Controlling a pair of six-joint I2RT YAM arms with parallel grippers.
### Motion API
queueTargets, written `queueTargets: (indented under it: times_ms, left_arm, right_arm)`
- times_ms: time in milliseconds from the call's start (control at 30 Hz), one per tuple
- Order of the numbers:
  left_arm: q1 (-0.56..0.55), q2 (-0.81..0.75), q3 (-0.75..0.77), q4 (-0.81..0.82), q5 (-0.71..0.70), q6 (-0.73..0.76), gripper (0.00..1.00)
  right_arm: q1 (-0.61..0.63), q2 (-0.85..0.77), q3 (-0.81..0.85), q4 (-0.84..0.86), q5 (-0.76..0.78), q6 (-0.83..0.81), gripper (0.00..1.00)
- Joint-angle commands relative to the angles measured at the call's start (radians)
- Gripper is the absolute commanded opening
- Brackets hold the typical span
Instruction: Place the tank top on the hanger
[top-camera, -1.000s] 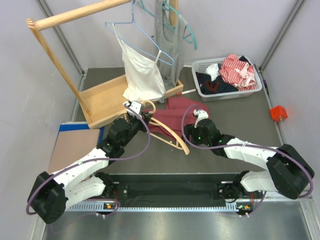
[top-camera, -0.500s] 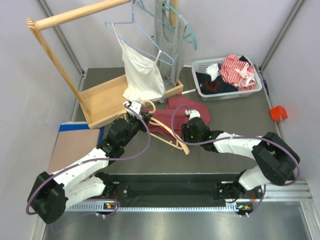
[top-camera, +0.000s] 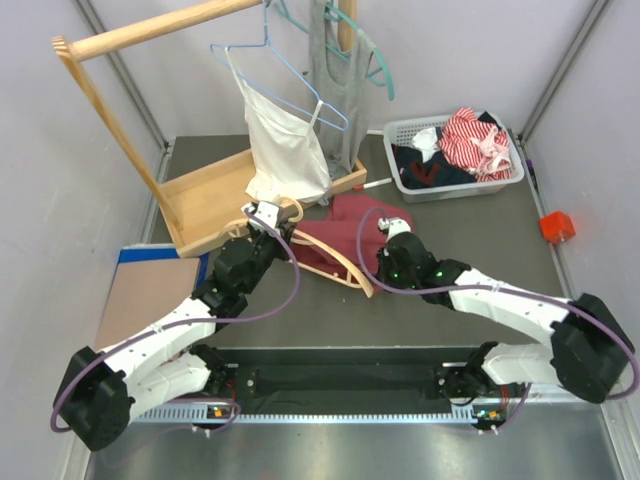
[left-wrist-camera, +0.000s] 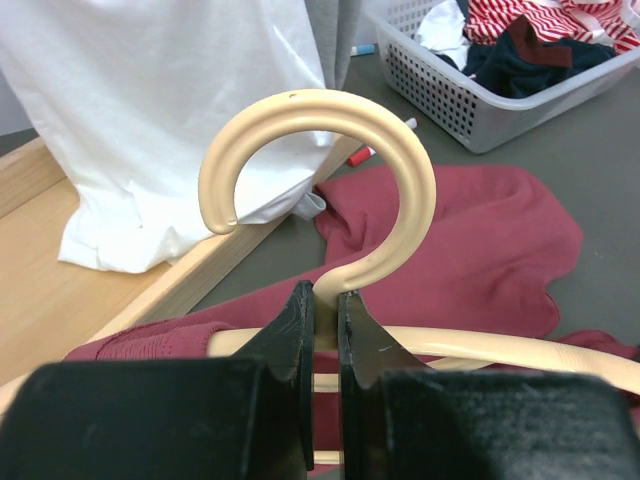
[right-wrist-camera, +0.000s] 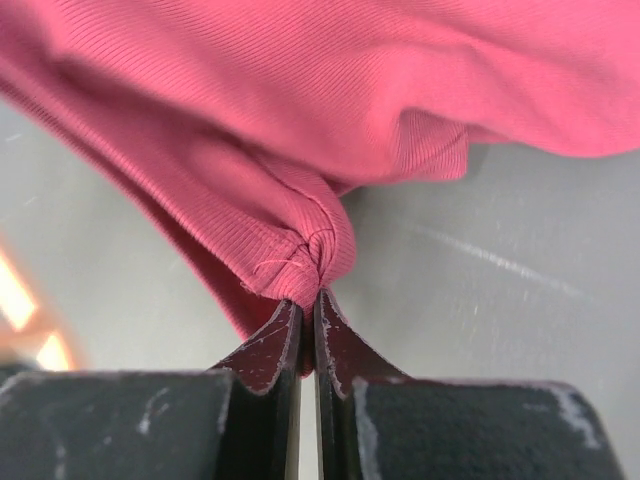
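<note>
With the right gripper (right-wrist-camera: 308, 305), pinching a bunched fold of the top (right-wrist-camera: 350, 120) at lower centre of its wrist view, clenching tight on the cloth. With the left gripper (left-wrist-camera: 326, 300), clamping the hanger (left-wrist-camera: 400, 200) just below its hook, bottom centre. Further off, lying crumpled mid-frame on the table (top-camera: 480, 240), showing maroon, ribbed and plain, touching the hanger's arm.

White-and-black arms (top-camera: 160, 335), purple cables (top-camera: 297, 282)

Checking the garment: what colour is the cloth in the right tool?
Plain dark red tank top; right wrist view.
</note>
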Motion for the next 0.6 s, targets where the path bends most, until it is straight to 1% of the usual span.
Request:
queueTargets:
  times_ms: [0,167,333,567]
  left_arm:
    - [-0.003,-0.015,0.024,0.129,-0.077,0.033,0.00]
    - [-0.015,0.018,0.022,0.189,-0.100,0.039,0.00]
    - [-0.038,0.035,0.036,0.183,-0.140,0.090,0.00]
    - [-0.055,0.020,0.025,0.197,-0.144,0.104,0.00]
  right_arm:
    - [0.017,-0.124,0.042,-0.131,-0.067,-0.008,0.00]
    - [0.016,-0.187,0.056,-0.199,-0.113,-0.007,0.00]
    - [0.016,-0.227,0.057,-0.239,-0.124,0.001,0.00]
    - [0.016,-0.276,0.070,-0.257,-0.133,0.015,0.00]
